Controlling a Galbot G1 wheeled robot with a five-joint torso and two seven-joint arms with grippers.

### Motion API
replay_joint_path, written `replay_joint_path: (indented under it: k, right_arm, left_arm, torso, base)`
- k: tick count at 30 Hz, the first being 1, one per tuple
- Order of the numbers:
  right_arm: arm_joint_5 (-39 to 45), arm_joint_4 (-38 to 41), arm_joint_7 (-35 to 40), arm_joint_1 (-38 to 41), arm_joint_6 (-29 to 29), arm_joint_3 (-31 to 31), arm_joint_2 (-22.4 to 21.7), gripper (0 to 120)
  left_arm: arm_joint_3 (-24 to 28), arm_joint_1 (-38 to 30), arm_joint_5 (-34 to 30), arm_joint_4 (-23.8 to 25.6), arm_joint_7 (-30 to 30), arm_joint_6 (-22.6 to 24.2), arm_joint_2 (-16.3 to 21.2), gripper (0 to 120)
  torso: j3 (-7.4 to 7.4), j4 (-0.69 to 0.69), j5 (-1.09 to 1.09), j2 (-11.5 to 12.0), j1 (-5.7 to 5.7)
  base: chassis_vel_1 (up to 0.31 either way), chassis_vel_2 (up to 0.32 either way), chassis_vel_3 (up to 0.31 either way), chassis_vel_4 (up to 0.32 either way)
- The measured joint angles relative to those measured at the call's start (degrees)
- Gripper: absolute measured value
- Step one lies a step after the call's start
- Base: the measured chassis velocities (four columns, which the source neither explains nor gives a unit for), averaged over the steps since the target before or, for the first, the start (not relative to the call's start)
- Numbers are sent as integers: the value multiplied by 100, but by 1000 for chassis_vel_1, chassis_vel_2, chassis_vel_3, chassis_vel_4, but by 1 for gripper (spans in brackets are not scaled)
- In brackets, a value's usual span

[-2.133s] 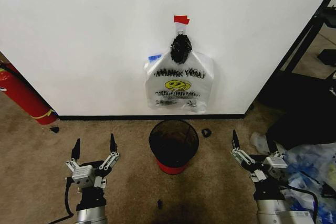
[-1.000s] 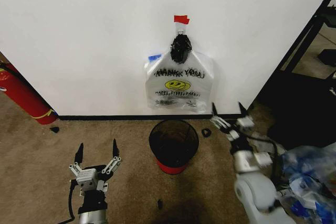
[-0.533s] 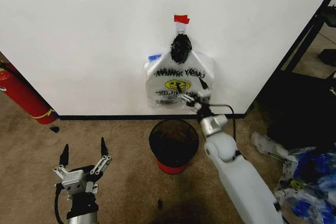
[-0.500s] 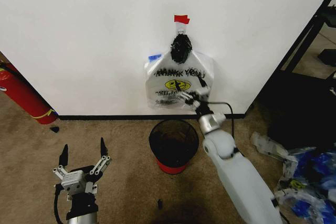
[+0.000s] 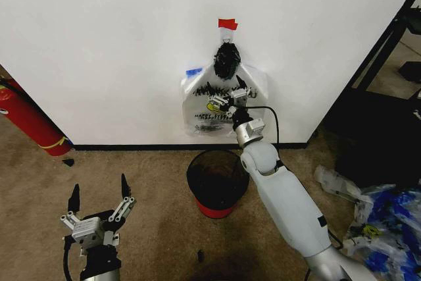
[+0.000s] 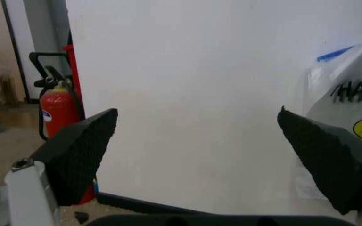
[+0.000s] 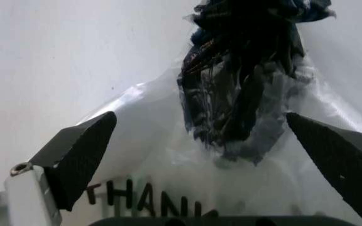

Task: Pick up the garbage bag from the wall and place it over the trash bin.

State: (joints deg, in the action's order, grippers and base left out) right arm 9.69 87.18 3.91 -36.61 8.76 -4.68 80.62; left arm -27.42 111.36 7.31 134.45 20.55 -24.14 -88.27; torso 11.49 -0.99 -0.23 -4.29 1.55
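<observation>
now the right gripper (image 5: 223,93) has risen to the garbage bag (image 5: 227,61), jaws spread; left gripper (image 5: 97,197) lower, jaws spread.

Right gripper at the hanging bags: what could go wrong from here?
1. The open right gripper is level with the flat white "THANK YOU" smiley bag, below the dark crinkly bundle of see-through plastic; closing now may catch the wrong bag.
2. Both hang bunched under the red tape piece; pulling may drop both.

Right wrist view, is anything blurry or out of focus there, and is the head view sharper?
Right wrist view: the dark bunched knot and the open right end effector look soft. Head view: sharper, with the hanging bag, trash bin and left end effector clear.
</observation>
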Motion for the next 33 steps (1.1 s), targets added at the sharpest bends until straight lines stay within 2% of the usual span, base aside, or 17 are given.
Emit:
replay_joint_path:
  k: [2,3,8,10,12,17,18,20,25,26,29,33]
  right_arm:
    - [-10,-27,0,46,0,-1,9,91]
    - [-10,-27,0,46,0,-1,9,91]
    - [-44,-119,-7,105,-5,-87,85,69]
    - [-46,-134,-14,116,-18,-97,94,66]
    - [-47,-178,-21,133,-36,-105,97,57]
    - [-29,-211,-20,146,-70,-124,90,43]
    - [-28,-188,-20,134,-71,-125,87,36]
    - [-28,-175,-19,126,-72,-125,86,34]
    - [-26,-105,0,76,-76,-155,97,12]
    - [-26,-105,0,76,-76,-155,97,12]
    - [-19,-68,17,68,-83,-176,88,0]
    - [6,-17,54,66,-104,-215,90,0]
  left_arm:
    - [6,14,0,15,0,0,-8,100]
    - [6,14,0,15,0,0,-8,100]
    - [-5,48,0,48,5,0,12,100]
    - [-9,47,0,49,6,0,21,100]
    - [-11,37,-5,54,7,2,27,100]
    - [-3,28,-10,66,9,9,9,100]
    - [-1,29,-10,65,9,9,8,100]
    - [-1,29,-10,65,9,9,9,100]
    - [1,15,-16,65,10,12,10,100]
    - [1,15,-16,65,10,12,10,100]
    - [9,51,-10,83,10,13,-8,100]
    - [5,102,-2,117,12,9,12,100]
  torso:
    - [0,0,0,0,0]
    - [0,0,0,0,0]
    - [0,0,1,0,0]
    - [0,0,0,0,0]
    - [0,0,0,0,0]
    - [0,0,1,0,0]
    - [0,0,0,0,0]
    - [0,0,1,0,0]
    - [0,0,0,0,0]
    - [0,0,0,0,0]
    - [0,0,0,0,0]
    - [0,0,1,0,0]
  base:
    - [0,0,0,0]
    - [0,0,0,0]
    - [0,0,0,0]
    - [0,0,0,0]
    - [0,0,0,0]
    - [0,0,0,0]
    - [0,0,0,0]
    - [0,0,0,0]
    - [0,0,0,0]
    - [0,0,0,0]
    - [0,0,0,0]
    - [0,0,0,0]
